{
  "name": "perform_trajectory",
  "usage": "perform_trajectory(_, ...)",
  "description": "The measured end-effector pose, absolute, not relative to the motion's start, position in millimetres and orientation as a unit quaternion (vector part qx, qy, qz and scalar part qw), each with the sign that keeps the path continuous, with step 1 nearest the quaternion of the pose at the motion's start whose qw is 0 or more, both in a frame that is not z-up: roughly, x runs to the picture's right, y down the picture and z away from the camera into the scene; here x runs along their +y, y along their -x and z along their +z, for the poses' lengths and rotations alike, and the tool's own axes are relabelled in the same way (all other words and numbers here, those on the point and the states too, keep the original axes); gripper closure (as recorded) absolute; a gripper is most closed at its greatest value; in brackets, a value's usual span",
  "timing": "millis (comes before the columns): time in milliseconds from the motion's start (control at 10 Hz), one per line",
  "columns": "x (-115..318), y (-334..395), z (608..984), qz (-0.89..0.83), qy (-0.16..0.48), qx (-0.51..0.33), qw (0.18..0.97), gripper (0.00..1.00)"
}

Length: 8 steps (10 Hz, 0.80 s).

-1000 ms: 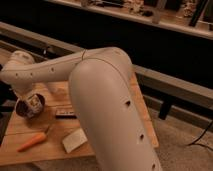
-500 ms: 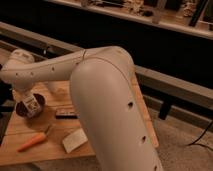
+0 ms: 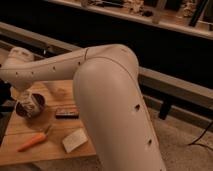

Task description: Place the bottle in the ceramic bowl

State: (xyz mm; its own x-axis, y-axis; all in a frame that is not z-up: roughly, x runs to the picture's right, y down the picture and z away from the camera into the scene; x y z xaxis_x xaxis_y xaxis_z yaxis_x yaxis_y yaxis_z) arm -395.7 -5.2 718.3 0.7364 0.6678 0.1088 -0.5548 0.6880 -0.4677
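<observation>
Bottle, small stubby whitish plastic cylinder [image 3: 33, 103]: camera view, sole view on record, shows it standing at or just inside the round dark purple-maroon ceramic bowl [image 3: 22, 111] at the left end of the pale wooden desk [image 3: 55, 147]; whether its base rests on the bowl's bottom cannot be told. Gripper [image 3: 29, 97]: at the end of the bulky off-white robot arm [image 3: 100, 90], directly over the bowl and touching or close around the bottle; whether the jaws are clenched or released cannot be told. Other items on the desk: orange carrot [image 3: 34, 141] near the front left; pale flat wedge-shaped block [image 3: 75, 140] right of it; small dark flat rectangular object [image 3: 66, 114] just right of the bowl. Risks, as judged: if tilted or off-centre, the bottle could catch the rim, topple and roll out onto the desk; a downward push could tip or slide the bowl toward the nearby left edge.
</observation>
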Motion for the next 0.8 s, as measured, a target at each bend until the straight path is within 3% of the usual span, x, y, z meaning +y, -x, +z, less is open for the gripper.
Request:
perform_trajectory(500, -33, 339, 686, 0.348, 0.188, -0.088, 0.914, 0.2)
perform_trajectory(800, -37, 262, 657, 0.37, 0.168, 0.005, 0.914, 0.2)
